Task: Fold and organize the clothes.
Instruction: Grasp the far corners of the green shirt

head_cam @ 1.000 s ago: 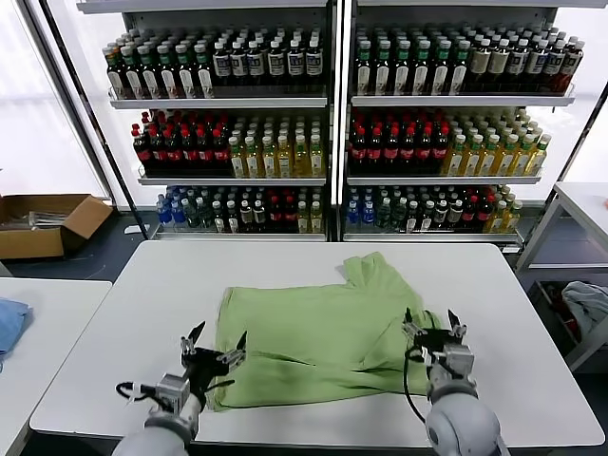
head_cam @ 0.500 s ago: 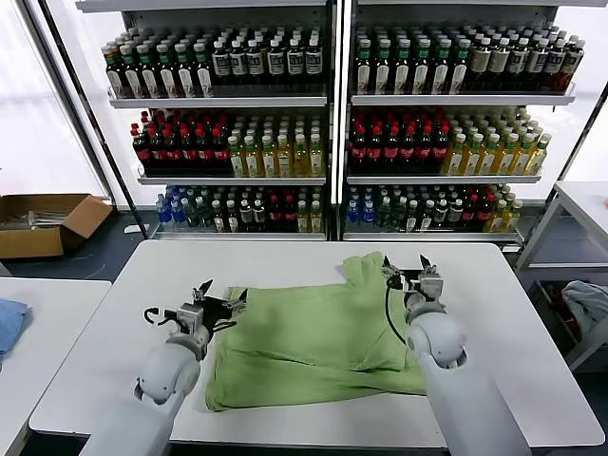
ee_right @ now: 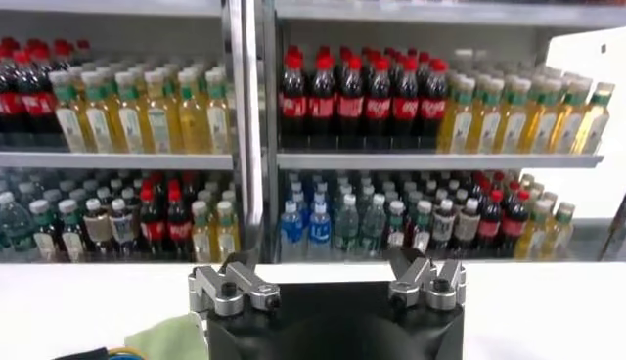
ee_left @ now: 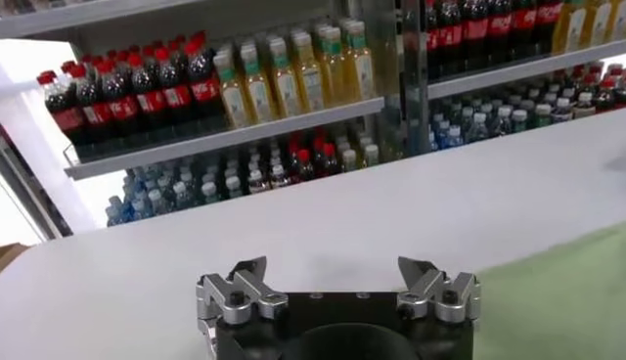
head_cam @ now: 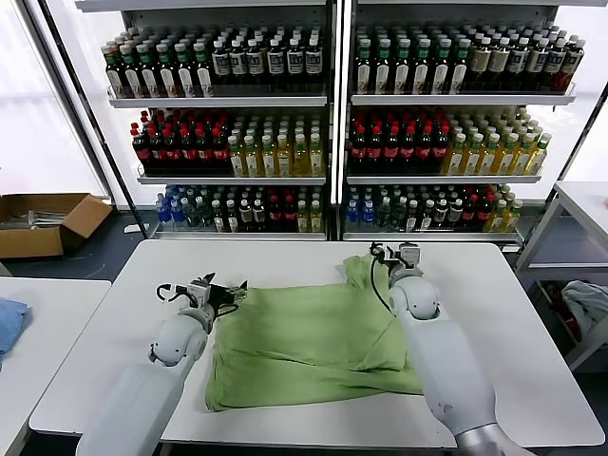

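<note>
Reaching over the white table (head_cam: 494, 313), both arms sit at the far edge of the light green polo shirt (head_cam: 304, 342), which lies spread and partly doubled mid-table. The left gripper (head_cam: 220, 293) hovers by the shirt's far left corner, the right gripper (head_cam: 394, 255) by the far right flap; both have jaws spread wide, holding nothing. This looks like positioning for a fold: next, each must lower and pinch cloth.
</note>
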Controlling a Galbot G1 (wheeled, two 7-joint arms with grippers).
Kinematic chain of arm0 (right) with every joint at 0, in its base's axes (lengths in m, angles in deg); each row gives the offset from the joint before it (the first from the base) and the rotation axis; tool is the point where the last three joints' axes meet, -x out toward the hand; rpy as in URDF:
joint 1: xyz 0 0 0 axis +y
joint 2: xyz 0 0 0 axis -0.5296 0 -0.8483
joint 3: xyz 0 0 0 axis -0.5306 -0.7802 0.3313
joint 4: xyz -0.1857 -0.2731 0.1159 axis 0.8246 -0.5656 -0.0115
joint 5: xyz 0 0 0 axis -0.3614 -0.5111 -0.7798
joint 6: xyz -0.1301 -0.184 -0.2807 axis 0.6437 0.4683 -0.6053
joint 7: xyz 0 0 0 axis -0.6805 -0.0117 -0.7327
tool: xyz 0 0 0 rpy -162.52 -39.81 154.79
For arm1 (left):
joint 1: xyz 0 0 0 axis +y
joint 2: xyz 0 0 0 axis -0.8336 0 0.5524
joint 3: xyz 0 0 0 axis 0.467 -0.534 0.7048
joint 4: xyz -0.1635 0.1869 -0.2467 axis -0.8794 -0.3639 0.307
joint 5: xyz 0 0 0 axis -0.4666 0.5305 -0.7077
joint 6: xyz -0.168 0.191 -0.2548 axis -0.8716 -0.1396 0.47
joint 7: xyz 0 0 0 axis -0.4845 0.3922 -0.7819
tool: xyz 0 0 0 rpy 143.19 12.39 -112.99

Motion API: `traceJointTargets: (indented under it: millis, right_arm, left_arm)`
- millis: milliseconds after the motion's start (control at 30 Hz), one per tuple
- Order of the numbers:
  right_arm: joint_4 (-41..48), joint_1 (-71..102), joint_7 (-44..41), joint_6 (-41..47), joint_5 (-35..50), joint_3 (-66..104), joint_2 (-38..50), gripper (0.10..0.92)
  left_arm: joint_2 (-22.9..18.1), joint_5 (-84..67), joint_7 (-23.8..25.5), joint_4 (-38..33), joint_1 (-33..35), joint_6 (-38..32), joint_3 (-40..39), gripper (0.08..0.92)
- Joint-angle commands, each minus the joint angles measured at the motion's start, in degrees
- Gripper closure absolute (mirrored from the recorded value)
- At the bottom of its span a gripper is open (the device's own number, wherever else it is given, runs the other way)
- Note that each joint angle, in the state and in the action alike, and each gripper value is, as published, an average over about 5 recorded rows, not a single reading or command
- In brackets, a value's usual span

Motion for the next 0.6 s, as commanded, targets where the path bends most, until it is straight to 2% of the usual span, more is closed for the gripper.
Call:
traceJointTargets:
  millis: [33, 600]
  right_arm:
    - [8.40, -3.71, -0.70, -0.42, -1.74, -0.17, -2.93, 0.203]
    - [10.67, -3.44, -0.96, -0.77, -3.46, 0.10, -3.66, 0.203]
  left_arm:
    - [-0.12, -0.58, 0.25, 2.69, -1.62, 0.91, -1.01, 0.177]
    - [-1.57, -0.78, 0.36, 3.70, -0.70, 0.95, -0.73, 0.177]
